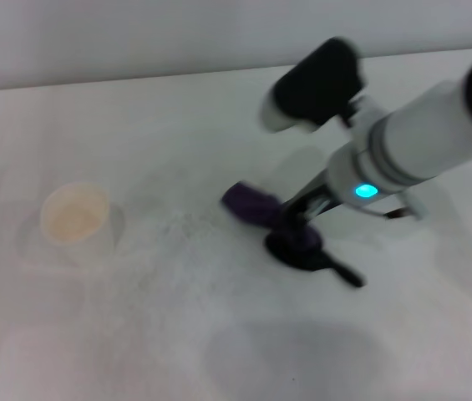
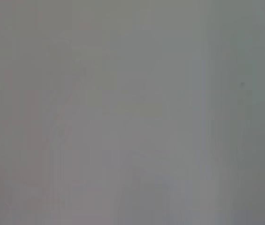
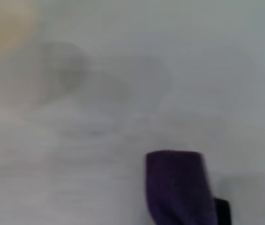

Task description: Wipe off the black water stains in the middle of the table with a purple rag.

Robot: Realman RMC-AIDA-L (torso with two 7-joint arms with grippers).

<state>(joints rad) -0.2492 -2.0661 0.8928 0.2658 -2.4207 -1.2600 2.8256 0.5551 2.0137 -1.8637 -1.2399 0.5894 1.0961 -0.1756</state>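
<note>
My right arm reaches in from the right in the head view. Its gripper [image 1: 290, 219] is down at the white table [image 1: 177, 334] near the middle, shut on the purple rag [image 1: 254, 204]. The rag drags on the surface, with its black edging and thin tail [image 1: 346, 273] trailing towards the front. The rag also shows in the right wrist view [image 3: 177, 187], hanging onto the table. No separate black water stain shows; a dark patch [image 1: 296, 253] under the rag may be stain or edging, I cannot tell. My left gripper is out of view.
A white paper cup [image 1: 75, 215] stands on the left part of the table, well apart from the rag; its blurred rim shows in the right wrist view [image 3: 3, 23]. The left wrist view shows only a plain grey surface.
</note>
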